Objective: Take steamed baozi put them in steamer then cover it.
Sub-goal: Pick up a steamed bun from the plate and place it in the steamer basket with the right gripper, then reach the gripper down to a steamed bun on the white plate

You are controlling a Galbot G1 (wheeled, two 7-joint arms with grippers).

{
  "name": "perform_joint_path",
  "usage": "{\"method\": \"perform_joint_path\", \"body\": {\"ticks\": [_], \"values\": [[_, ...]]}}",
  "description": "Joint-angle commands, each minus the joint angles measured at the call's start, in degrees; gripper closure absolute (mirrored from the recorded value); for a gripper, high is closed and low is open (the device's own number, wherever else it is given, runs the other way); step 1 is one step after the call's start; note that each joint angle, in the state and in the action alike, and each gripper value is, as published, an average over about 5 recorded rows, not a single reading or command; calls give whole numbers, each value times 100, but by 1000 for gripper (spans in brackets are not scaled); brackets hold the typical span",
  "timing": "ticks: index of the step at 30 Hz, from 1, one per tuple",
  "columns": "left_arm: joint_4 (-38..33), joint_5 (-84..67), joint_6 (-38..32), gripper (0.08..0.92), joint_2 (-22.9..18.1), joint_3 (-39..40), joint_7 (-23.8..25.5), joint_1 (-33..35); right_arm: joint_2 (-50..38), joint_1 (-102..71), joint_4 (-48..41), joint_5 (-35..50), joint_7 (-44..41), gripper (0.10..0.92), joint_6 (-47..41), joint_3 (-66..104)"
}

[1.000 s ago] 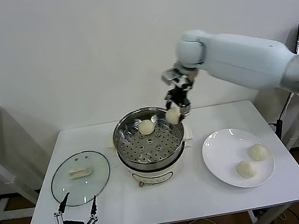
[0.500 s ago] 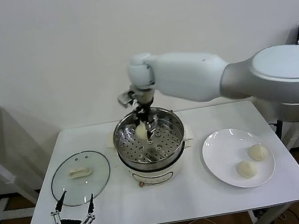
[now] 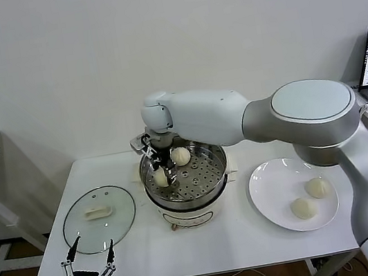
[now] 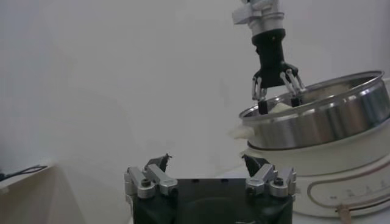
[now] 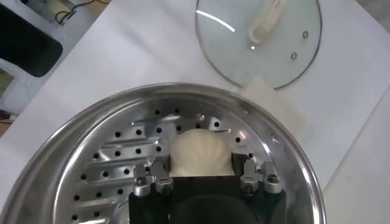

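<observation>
No readable labels — right gripper straddles a baozi inside the steamer.

- The right gripper reaches down inside the steamer, straddling one baozi on the perforated tray.
- A second bun sits nearby in the steamer.
- Two more buns lie on the white plate.
- The cover lies flat on the desk.
- The left gripper waits, jaws spread, at the desk's front edge.
</observation>
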Motion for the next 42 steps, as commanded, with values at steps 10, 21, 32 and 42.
{"method": "perform_joint_path", "body": {"ticks": [10,21,32,42], "values": [[-45,5,1,177,-6,-30,-13,8,-473,155,594,-189,-2,204,2,192],[-69,27,19,177,3,33,-19,-24,-3151,1257,2200,-869,-1083,203,552,960],[-49,134,-7,177,-1,109,-17,35,-5701,262,2523,-1664,-1500,203,1332,926],[-11,278,-10,177,-23,200,-38,104,-6242,-1468,2678,-2386,-899,203,1292,1758]]}}
